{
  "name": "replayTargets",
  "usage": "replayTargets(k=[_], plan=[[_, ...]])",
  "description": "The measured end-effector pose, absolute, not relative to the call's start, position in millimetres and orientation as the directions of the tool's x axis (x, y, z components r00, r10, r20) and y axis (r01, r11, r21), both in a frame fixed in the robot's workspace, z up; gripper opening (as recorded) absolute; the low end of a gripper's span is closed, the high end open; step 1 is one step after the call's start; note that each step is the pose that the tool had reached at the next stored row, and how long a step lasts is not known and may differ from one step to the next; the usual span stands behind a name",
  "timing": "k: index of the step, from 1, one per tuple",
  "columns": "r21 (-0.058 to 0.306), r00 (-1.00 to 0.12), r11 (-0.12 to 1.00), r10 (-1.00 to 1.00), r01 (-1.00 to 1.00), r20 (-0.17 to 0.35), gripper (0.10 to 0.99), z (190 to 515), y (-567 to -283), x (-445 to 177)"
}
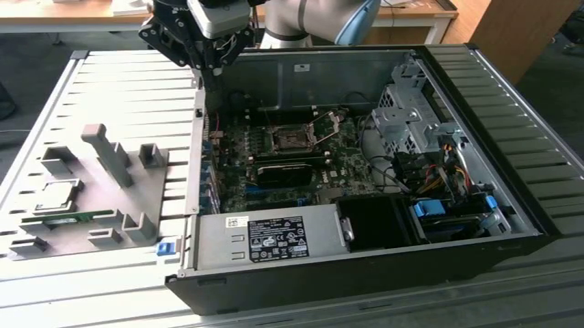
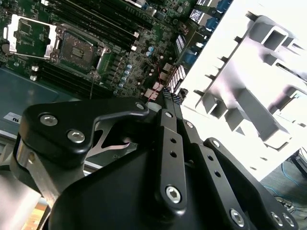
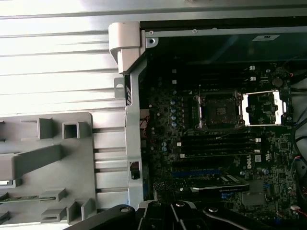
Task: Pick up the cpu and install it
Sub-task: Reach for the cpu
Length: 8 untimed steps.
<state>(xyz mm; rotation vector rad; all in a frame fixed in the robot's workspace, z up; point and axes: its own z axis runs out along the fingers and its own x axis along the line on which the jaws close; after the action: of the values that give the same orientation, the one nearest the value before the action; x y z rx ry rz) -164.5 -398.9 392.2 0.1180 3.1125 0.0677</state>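
tool is held over the case wall, fingers drawn together, nothing gripped. cpu is seated in the grey fixture for pickup, well apart from tool; socket is open, judged ready.

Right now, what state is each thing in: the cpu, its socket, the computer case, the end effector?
cpu: lying flat on the grey fixture tray, not picked up.
socket: empty, cover plate swung open.
computer case: on its side, side panel off.
end effector: shut, holding nothing.
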Motion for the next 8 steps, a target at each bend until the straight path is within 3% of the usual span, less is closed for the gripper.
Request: replayTargets(k=[8], plan=[[0.044,-0.997,0.996,0.076,0.075,-0.024,0.106,392.2,-398.9,-169.1]])
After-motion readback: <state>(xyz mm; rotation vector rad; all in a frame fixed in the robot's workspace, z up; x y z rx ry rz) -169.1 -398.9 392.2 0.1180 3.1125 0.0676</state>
